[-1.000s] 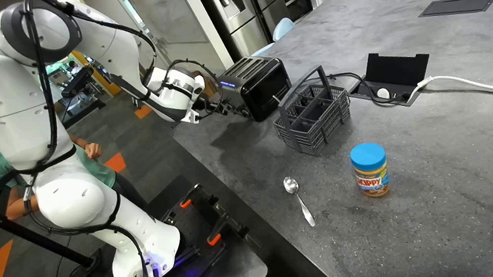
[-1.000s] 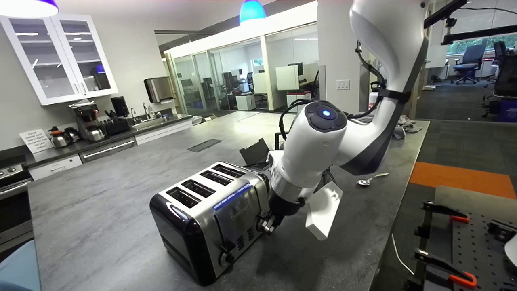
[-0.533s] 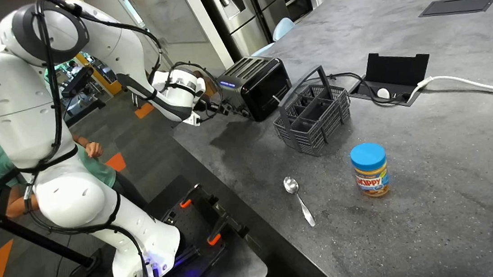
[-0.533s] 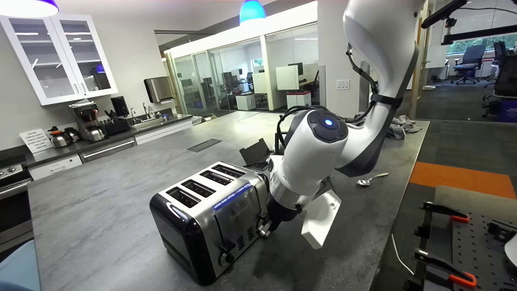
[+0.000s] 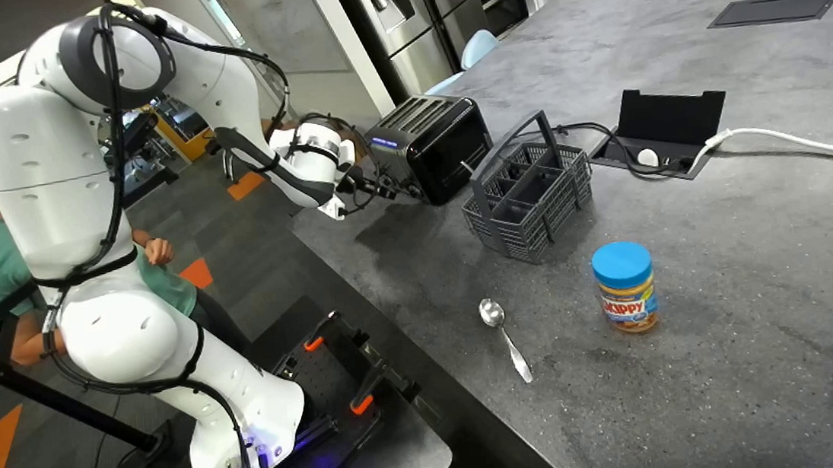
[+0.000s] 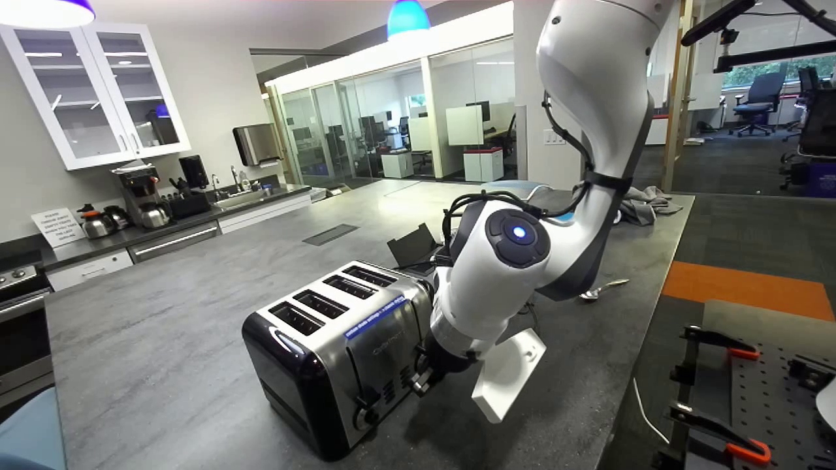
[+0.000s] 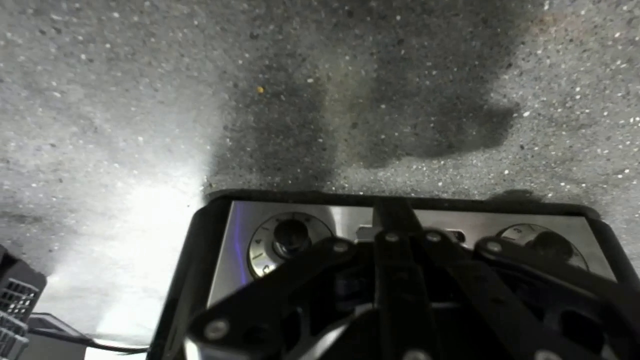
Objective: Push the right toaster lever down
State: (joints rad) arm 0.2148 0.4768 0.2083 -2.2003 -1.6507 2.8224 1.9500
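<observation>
The black mechanical hand (image 7: pixel 395 214) is pressed together, just beside the boxy black-and-silver slotted metal toaster (image 6: pixel 339 352) (whether they touch, I am not sure).

A speckled grey countertop (image 5: pixel 765 361) carries the toaster (image 6: pixel 341 369) just beside the fingers (image 7: pixel 397 217) and the dark wire basket (image 5: pixel 553 219) near them, to their right in an exterior view. Farther from the fingers come a spoon (image 5: pixel 512 348) and then an upright blue-lidded jar (image 5: pixel 625 286). Well apart from them, a white cable (image 5: pixel 797 136) runs from an open socket hatch (image 5: pixel 671 120), and a grey cloth (image 6: pixel 648 205) lies near the edge.
</observation>
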